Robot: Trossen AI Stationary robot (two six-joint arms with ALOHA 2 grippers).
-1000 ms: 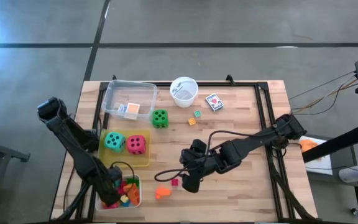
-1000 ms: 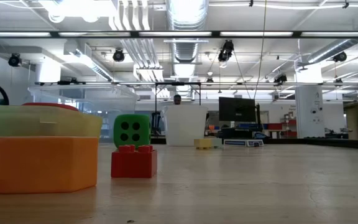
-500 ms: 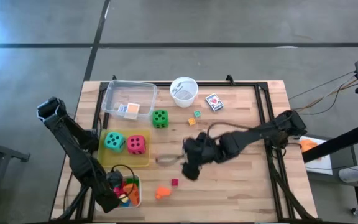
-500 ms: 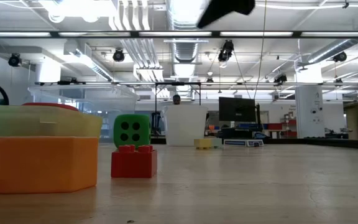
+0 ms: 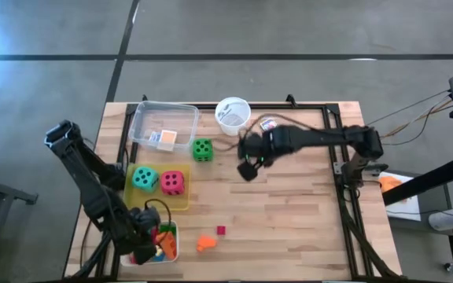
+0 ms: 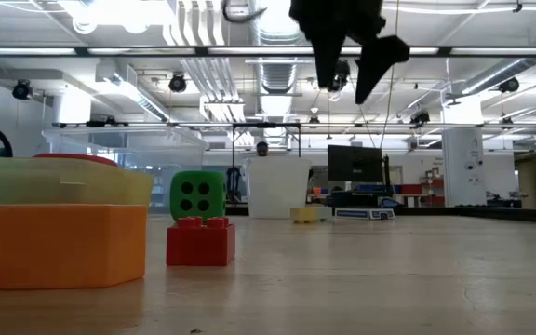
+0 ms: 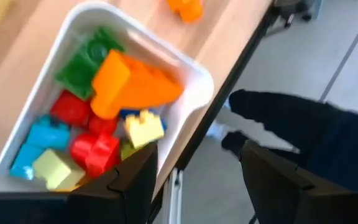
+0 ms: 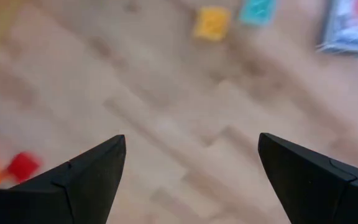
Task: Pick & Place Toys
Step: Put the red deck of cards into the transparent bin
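My right gripper (image 5: 248, 167) hangs open and empty above the table, near a small yellow-orange block (image 8: 211, 23), a teal block (image 8: 258, 11) and a card pack (image 8: 353, 25). It also shows high in the low view (image 6: 352, 51). My left gripper (image 7: 194, 186) is open and empty over the near corner of the white tray (image 5: 171, 250), which holds several bright blocks (image 7: 98, 118). An orange block (image 5: 204, 244) and a small red block (image 5: 221, 230) lie on the table's near part. A green die (image 5: 202, 148) stands on the wood.
A yellow tray (image 5: 181, 203) holds a teal die (image 5: 144, 178) and a red die (image 5: 173, 182). A clear tray (image 5: 144, 118) with a card pack (image 5: 163, 138) and a white cup (image 5: 232, 115) stand at the far edge. Bare wood lies at the right.
My right gripper has left the spot beside the small red block, sunk a little, and swung toward the table's far edge, ending near the small blocks below the cup. The red and orange blocks have stayed where they were.
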